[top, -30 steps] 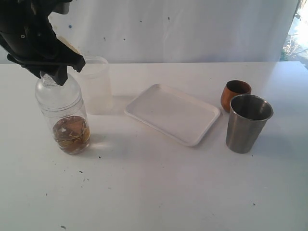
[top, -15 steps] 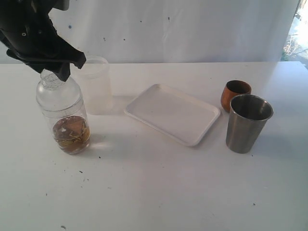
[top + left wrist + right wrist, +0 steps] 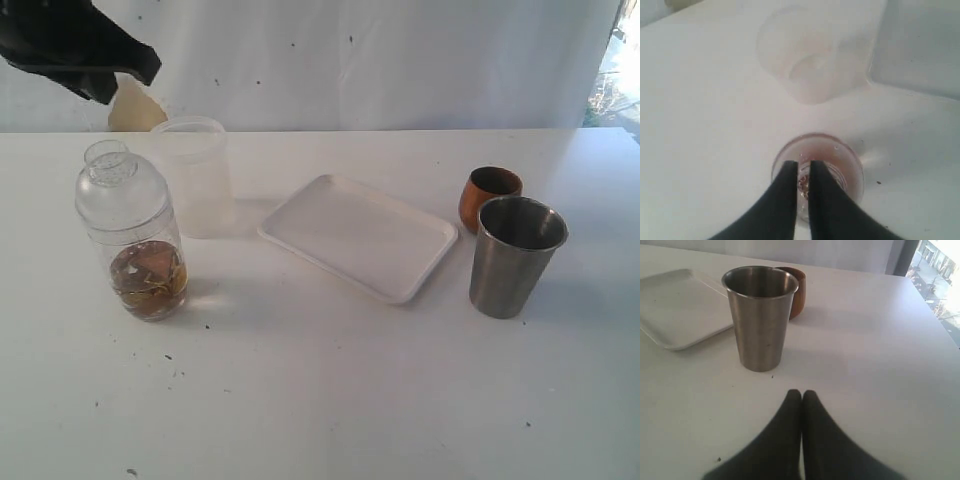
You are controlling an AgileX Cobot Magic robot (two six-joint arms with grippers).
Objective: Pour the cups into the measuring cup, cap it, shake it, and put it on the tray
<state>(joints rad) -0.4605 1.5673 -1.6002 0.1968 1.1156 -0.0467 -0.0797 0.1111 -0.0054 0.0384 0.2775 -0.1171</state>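
Left gripper [image 3: 804, 165]: We see the two black fingers drawn almost together, with only a thin slit between them and nothing in it. In the exterior view it hangs at the upper left of the frame, lifted clear above the cap.
Right gripper [image 3: 801, 392]: We see the fingers pressed flat against each other, gripping nothing, over bare table. It does not show in the exterior view.
Cap [image 3: 112, 185]: The clear dome sits on the measuring cup with its small knob uppermost. In the left wrist view the knob shows directly behind the left fingertips, not touching them.
Measuring cup [image 3: 135, 255]: It stands upright on the table at the left of the exterior view, left of the tray and apart from it. We see brownish pieces [image 3: 148, 280] heaped at its bottom.
Frosted cup [image 3: 197, 180]: It stands upright and open just behind and to the right of the measuring cup, between it and the tray.
Tray [image 3: 360, 235]: It lies flat and at an angle near the centre of the frame.
Wooden cup [image 3: 488, 195]: It stands upright to the right of the tray.
Steel tumbler [image 3: 515, 260]: It stands upright just in front of the wooden cup. We cannot tell whether the two touch. In the right wrist view it stands near, ahead of the right fingertips.
Table [image 3: 320, 400]: The surface is white with small dark specks.
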